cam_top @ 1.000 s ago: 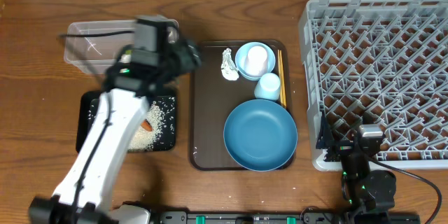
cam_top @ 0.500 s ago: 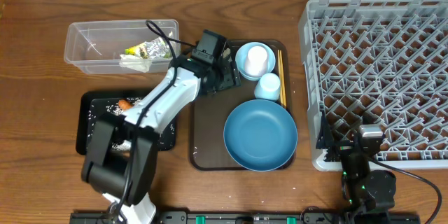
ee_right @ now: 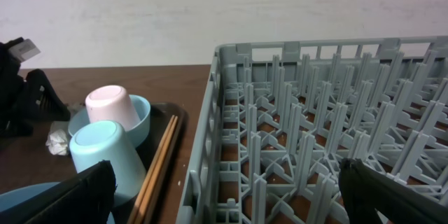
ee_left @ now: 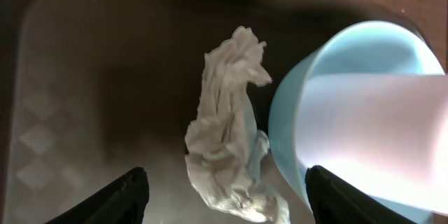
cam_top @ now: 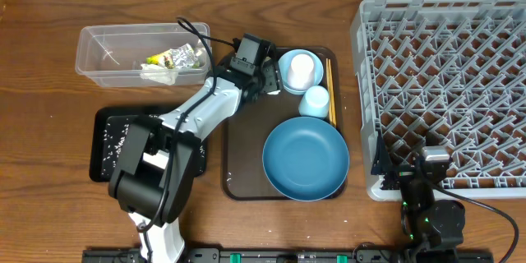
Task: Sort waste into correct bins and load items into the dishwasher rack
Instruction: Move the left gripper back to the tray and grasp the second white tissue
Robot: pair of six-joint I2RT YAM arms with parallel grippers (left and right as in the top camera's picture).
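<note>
The left gripper [ee_left: 225,182] hangs low over a crumpled white tissue [ee_left: 227,147]. Its two dark fingers [ee_left: 129,196] are spread wide, one on each side of the tissue, and neither touches it. The tissue lies on the dark floor of a large brown serving tray [cam_top: 238,131], just beside a small light-blue bowl [ee_left: 287,126]. A white cup [cam_top: 302,69] stands upside down inside that bowl. A pale-blue cup [cam_top: 315,100], also upside down, sits on the tray just in front of the bowl. Thin wooden chopsticks [cam_top: 330,90] lie along the tray's right edge. A large dark-blue bowl [cam_top: 305,158] fills the tray's near half. From above, the left arm reaches across from the table's left side and hides the tissue. To the left of the tray, a clear plastic rectangular tub [cam_top: 99,57] holds a crinkled yellow-green wrapper [cam_top: 177,56]. Nearer the robot lies a shallow black rectangular tray [cam_top: 107,140], partly covered by the arm, with loose white rice grains [cam_top: 111,136] scattered in it. The right gripper [ee_right: 225,175] has its fingers wider apart than the left and holds nothing. It rests at the near edge of a large square grey plastic dishwasher rack [cam_top: 444,74] with a lattice of upright pegs, which stands on the table's right side.
</note>
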